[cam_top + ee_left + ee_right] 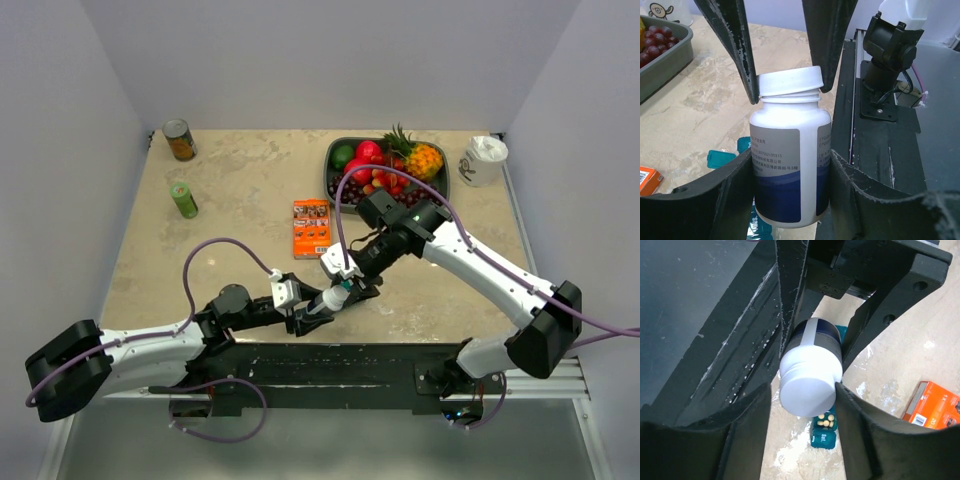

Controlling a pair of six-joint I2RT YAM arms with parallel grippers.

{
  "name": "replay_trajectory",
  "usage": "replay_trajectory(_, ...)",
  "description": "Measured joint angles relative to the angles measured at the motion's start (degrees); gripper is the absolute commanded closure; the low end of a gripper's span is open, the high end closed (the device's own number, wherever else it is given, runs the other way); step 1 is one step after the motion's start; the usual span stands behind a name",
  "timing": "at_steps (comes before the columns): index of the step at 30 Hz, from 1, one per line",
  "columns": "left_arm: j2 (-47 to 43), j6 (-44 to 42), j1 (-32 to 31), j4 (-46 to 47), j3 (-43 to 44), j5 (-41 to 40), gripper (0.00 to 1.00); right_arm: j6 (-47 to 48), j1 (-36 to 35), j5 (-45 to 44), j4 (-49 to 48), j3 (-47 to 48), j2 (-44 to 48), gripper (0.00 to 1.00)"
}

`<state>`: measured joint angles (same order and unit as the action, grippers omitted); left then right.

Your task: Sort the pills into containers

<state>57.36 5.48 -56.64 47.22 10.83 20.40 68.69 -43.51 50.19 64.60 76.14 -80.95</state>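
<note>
A white bottle (790,150) with a blue-and-grey label is held in the air above the table's near edge (335,297). My left gripper (790,162) is shut on its body, one finger on each side. My right gripper (802,389) comes from above, and its fingers (747,75) press both sides of the white cap (807,390), which sits on the bottle's neck. Below the bottle lies the teal containers strip (824,434); one compartment is open with several small yellow pills (825,421) inside, and the one beside it is lidded and marked "Sat". Part of the strip (720,159) shows left of the bottle.
A flat orange box (311,227) lies mid-table. A grey tray of fruit (440,190) stands at the back right beside a white mug (483,160). A green can (183,199) and a tin (179,139) stand at the back left. The black mounting rail (340,365) runs along the near edge.
</note>
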Motion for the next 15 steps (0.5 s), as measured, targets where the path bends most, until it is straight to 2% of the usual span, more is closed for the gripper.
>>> replay_trajectory(2,0.0,0.1,0.1,0.2,0.0,0.2,1.00,-0.7,0.0,-0.2,-0.7,0.0,0.0,0.58)
replay_trajectory(9,0.1,3.2,0.5,1.7,-0.4,-0.3,1.00,-4.2,0.1,-0.6,-3.0,-0.5,0.6,0.72)
replay_trajectory(15,0.8,7.0,0.7,6.3,-1.6,-2.1,1.00,-10.7,0.2,-1.2,-6.9,-0.7,1.9,0.76)
